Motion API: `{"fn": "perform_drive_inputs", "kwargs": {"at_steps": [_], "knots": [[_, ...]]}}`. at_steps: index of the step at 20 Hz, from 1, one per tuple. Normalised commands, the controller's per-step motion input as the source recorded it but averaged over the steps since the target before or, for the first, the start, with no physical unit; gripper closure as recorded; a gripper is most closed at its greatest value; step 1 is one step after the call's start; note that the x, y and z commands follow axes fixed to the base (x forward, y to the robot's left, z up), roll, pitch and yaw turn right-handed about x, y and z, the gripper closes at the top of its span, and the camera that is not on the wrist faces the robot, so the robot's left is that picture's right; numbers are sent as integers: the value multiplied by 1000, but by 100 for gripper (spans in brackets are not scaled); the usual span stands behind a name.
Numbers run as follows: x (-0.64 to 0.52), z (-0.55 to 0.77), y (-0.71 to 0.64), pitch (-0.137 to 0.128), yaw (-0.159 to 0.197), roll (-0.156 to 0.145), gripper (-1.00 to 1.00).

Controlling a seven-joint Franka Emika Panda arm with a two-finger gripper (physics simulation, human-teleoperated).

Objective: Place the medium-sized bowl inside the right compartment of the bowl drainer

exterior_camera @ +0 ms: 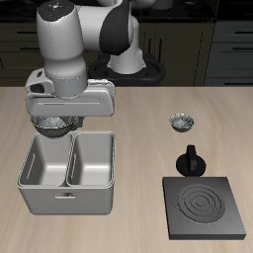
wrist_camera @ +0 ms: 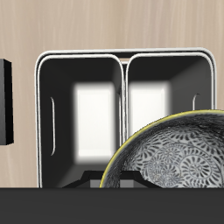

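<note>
The medium-sized bowl (exterior_camera: 54, 124), silvery-grey with a speckled wall, hangs in my gripper (exterior_camera: 57, 119), just above the back rim of the bowl drainer (exterior_camera: 67, 190). The gripper looks shut on the bowl's rim, though the arm hides its fingers. The drainer is a light grey tub with two square wells, both empty. The bowl is over the well farther from the stove plate. In the wrist view the bowl (wrist_camera: 175, 153) fills the near field, showing a patterned inside, with the drainer (wrist_camera: 127, 58) below it.
A smaller silvery bowl (exterior_camera: 181, 123) stands on the table apart from the drainer. A black square stove plate (exterior_camera: 206, 206) lies near the front edge, with a black knobbed object (exterior_camera: 190, 161) behind it. The plate's edge shows in the wrist view (wrist_camera: 4, 101).
</note>
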Motion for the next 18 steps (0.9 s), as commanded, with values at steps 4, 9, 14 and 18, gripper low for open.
{"fn": "perform_drive_inputs", "kwargs": {"at_steps": [4,9,14,18], "knots": [[37,-362,-1,40,-6,-14,100],[-18,-215,-101,24,-25,-6,100],[-40,-161,-21,15,-14,-10,100],[-33,-108,-67,12,13,-83,-100]]}}
